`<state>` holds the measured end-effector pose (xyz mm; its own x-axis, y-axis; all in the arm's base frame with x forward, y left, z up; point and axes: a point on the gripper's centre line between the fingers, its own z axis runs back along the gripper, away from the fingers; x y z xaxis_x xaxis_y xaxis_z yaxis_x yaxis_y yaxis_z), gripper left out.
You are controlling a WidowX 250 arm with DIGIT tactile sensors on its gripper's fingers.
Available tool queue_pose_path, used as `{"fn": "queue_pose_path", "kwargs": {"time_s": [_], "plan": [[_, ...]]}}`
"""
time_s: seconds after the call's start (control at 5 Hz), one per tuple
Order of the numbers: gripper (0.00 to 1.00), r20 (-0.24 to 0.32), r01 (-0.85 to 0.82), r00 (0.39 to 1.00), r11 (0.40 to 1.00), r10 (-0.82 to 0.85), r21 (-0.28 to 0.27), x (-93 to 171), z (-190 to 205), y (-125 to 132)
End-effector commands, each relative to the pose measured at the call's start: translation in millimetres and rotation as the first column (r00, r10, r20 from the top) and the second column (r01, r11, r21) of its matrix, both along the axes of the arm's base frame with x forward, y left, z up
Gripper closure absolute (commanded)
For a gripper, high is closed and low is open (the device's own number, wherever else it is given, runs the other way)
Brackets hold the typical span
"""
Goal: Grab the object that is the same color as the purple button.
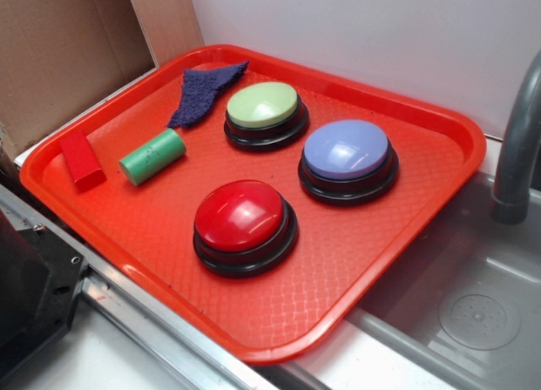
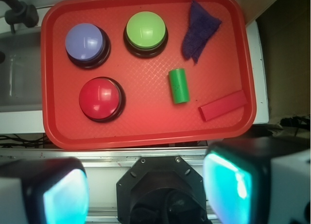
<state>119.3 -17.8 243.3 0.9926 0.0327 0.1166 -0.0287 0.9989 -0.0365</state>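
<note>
I'm hovering over the red tray (image 2: 146, 136), my gripper (image 2: 148, 187) spread wide and carrying nothing.

My two fingers (image 2: 228, 182) are sitting blurred and cut off at the wrist view's bottom edge. Beyond them I'm seeing the red block (image 2: 222, 106), green cylinder (image 2: 179, 86) and red button (image 2: 100, 98), then the purple button (image 2: 85, 42) and green button (image 2: 145, 29); the object (image 2: 198, 29) is lying crumpled in the far corner, beside the green button.

You've got a glossy red plastic tray (image 1: 439, 153) with a waffle-textured floor, a fuzzy dark purple cloth scrap (image 1: 203, 92), shiny-domed lavender plastic button (image 1: 347, 150), and a matt green cylinder (image 1: 152, 156).
</note>
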Motion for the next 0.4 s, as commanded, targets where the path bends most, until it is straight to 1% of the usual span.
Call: {"fn": "queue_pose_path", "kwargs": {"time_s": [0.0,0.2], "plan": [[0.00,0.000,0.000,1.000,1.000,0.000,0.000,0,0,0],[0.00,-0.022,-0.144,0.989,0.989,0.144,-0.023,21,-22,5]]}}
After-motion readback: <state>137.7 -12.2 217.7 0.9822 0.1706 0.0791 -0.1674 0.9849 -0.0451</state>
